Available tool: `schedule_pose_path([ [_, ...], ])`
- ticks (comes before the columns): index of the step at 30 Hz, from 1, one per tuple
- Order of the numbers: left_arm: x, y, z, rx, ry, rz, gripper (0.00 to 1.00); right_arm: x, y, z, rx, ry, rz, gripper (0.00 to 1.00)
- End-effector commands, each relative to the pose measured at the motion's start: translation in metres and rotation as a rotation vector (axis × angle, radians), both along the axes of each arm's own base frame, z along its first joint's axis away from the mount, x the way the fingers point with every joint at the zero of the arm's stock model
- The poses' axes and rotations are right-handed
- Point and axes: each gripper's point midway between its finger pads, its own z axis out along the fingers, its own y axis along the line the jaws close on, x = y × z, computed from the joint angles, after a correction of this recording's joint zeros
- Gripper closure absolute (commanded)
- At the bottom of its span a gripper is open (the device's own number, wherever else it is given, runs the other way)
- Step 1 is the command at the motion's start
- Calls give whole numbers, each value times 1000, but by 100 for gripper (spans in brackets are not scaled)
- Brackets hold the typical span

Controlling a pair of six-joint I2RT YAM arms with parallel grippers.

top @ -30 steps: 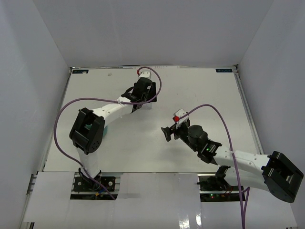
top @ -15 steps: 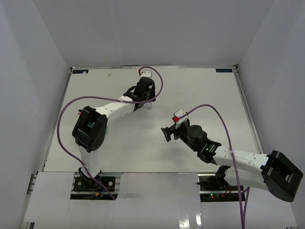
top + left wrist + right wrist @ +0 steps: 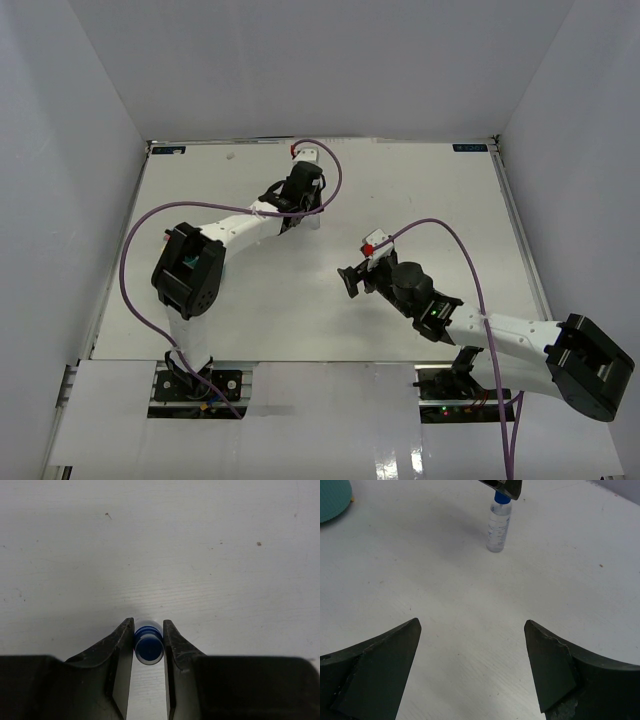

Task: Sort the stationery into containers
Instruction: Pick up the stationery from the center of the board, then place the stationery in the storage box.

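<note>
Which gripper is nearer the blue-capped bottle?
Left. The left gripper straddles the blue-capped bottle, fingers against either side of its cap; the right gripper hangs open, well apart, facing it.

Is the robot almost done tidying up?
Not nearly, it seems. Done: nothing that shows; only the edge of the teal cup is visible, its inside hidden. In hand: the left gripper has its jaws pinching the blue cap of the bottle, upright on the table. The right gripper is open and empty. Left: lifting the bottle to the cup.
</note>
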Motion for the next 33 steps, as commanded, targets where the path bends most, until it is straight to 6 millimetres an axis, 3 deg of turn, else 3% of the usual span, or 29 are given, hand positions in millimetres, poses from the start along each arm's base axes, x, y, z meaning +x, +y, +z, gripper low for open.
schedule_pose_path([
  [1, -3, 9, 30, -7, -52, 26, 80, 4, 3, 14, 32, -39, -2, 10],
  [6, -12, 30, 49, 34, -70, 81, 85, 3, 4, 13, 33, -37, 2, 10],
  [10, -27, 65, 79, 80, -103, 167, 87, 3, 4, 14, 36, -36, 5, 10],
  [12, -38, 83, 82, 113, -84, 201, 89, 3, 5, 14, 38, -36, 10, 10],
  [13, -42, 96, 96, 100, -100, 228, 89, 2, 6, 14, 40, -34, 14, 9],
  [16, -57, 130, 103, 108, -76, 294, 89, 2, 6, 15, 43, -36, 15, 9],
  [23, -109, 214, 149, 76, -118, 448, 88, 1, 9, 13, 41, -27, 28, 10],
  [28, -133, 260, 148, 121, -100, 539, 88, 0, 11, 12, 44, -21, 38, 9],
  [33, -150, 282, 138, 155, -51, 570, 88, 0, 11, 13, 45, -23, 35, 10],
])
